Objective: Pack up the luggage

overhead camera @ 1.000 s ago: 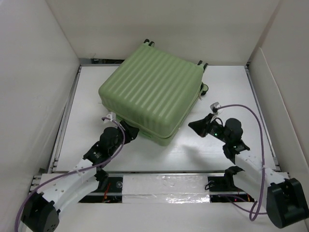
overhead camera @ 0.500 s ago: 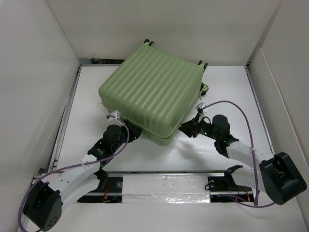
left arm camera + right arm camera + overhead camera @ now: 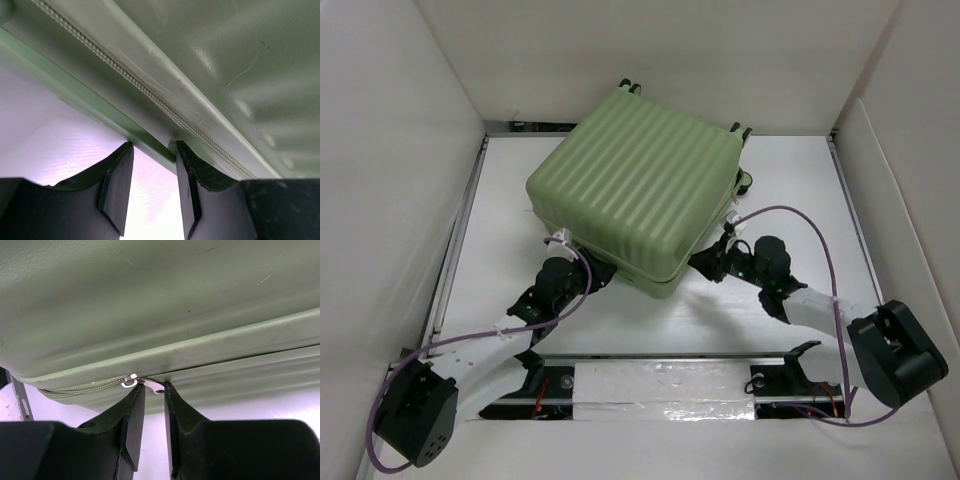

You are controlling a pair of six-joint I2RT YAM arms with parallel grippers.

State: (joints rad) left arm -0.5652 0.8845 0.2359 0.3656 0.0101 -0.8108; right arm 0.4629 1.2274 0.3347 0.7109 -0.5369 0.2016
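While the luggage (image 3: pixel 635 190) lies shut and flat on the counter (image 3: pixel 800 180), ribbed shell up and toward the far side, both arms reach in low at its near edge. The left end effector (image 3: pixel 154 150) is closed on the shell: its fingers stand on either side of the lower shell's rim, just under the zipper (image 3: pixel 150 95), most likely gripping it. The right end effector (image 3: pixel 154 390) sits at the near right side with its fingers drawn narrow about the silver zipper pull (image 3: pixel 142 384). The tab lies right at the fingertips, but whether it is truly pinched cannot be told from this view.

The step in hand looks like running the zip round the seam. The weak point is that hold. So little of the tab sits between the tips that a tug could slide it free. A pull angled away from the seam line could cock the slider and jam it, most likely where the track bends round a corner. With the left side only lightly clamped, drag from the zip could also swing or skid the case across the smooth counter, carrying the pull out of reach.
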